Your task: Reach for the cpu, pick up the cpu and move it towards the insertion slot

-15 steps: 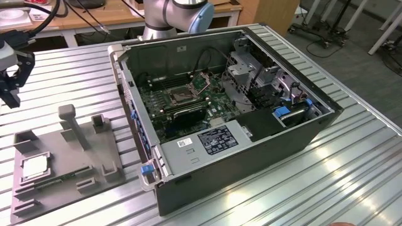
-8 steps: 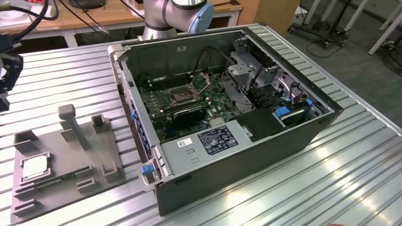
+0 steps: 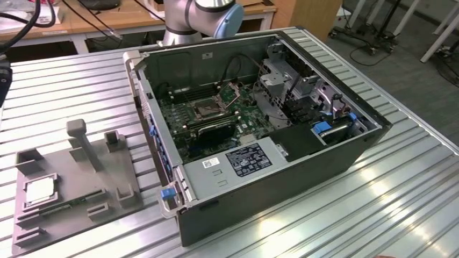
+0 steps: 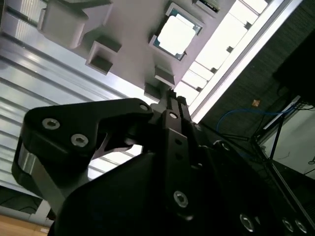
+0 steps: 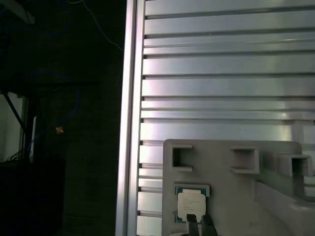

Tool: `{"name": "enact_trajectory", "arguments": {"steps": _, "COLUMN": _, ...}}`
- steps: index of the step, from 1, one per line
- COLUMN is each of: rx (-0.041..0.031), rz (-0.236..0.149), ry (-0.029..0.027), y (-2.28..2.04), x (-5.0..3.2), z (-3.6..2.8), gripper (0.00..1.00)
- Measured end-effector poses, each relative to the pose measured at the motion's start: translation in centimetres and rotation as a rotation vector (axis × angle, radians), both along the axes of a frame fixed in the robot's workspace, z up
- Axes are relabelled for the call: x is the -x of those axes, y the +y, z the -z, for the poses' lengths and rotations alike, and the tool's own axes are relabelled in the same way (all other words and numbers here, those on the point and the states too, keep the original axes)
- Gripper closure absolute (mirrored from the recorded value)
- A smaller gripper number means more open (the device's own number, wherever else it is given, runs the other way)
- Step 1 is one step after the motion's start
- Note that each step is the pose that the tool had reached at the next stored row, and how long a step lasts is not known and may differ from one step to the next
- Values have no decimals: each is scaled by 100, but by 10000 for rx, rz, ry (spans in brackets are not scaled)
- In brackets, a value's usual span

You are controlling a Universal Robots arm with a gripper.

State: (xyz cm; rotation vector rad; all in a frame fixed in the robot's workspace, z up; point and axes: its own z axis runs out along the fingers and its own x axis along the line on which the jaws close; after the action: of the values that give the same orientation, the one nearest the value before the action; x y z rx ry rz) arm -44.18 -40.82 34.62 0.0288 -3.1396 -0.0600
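Ribbed aluminium table [image 3: 323, 215] carries everything: one grey plastic tray [image 3: 107, 180] toward the exterior view's left and one open computer case [image 3: 287, 161] toward its right. One cpu [image 3: 40, 191] lies flat in a square recess of the tray, silvery top up. One thin green memory stick [image 3: 68, 206] rests just beside it on the same tray.

The exterior view takes in the case's inside, where one green motherboard [image 3: 179, 129] holds the insertion slot [image 3: 203, 110], a metal-framed square with a dark centre, well apart from the cpu. It also catches one robot arm [image 3: 197, 16] rising behind the case.

Both wrist views look down on the tray, with the cpu [image 5: 189, 202] seated in its recess. In the first wrist view the gripper [image 5: 199, 225] hangs above that chip, its tips drawn close together with a thin gap, pinching nothing and not touching the cpu.
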Motion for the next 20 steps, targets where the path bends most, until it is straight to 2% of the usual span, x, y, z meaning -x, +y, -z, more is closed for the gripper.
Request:
{"name": "enact_trajectory", "arguments": {"steps": 1, "rx": 1, "rz": 0, "ry": 1, "y": 0, "x": 14, "z": 5, "gripper": 83}}
{"name": "enact_trajectory", "arguments": {"steps": 4, "rx": 0, "rz": 0, "ry": -2, "y": 0, "x": 40, "z": 35, "gripper": 65}}
{"name": "enact_trajectory", "arguments": {"steps": 7, "rx": 6, "rz": 1, "ry": 2, "y": -1, "x": 49, "z": 83, "gripper": 59}}
{"name": "enact_trajectory", "arguments": {"steps": 10, "rx": 6, "rz": 3, "ry": 5, "y": -4, "x": 55, "z": 139, "gripper": 42}}
{"name": "enact_trajectory", "arguments": {"steps": 11, "rx": 6, "rz": 3, "ry": 7, "y": -8, "x": 56, "z": 157, "gripper": 42}}
{"name": "enact_trajectory", "arguments": {"steps": 12, "rx": 6, "rz": 2, "ry": 10, "y": -14, "x": 57, "z": 174, "gripper": 36}}
{"name": "enact_trajectory", "arguments": {"steps": 15, "rx": 5, "rz": 2, "ry": 9, "y": -38, "x": 64, "z": 230, "gripper": 30}}
{"name": "enact_trajectory", "arguments": {"steps": 16, "rx": 7, "rz": 2, "ry": 13, "y": -50, "x": 69, "z": 246, "gripper": 24}}
{"name": "enact_trajectory", "arguments": {"steps": 20, "rx": 6, "rz": 2, "ry": 10, "y": -127, "x": 90, "z": 321, "gripper": 24}}
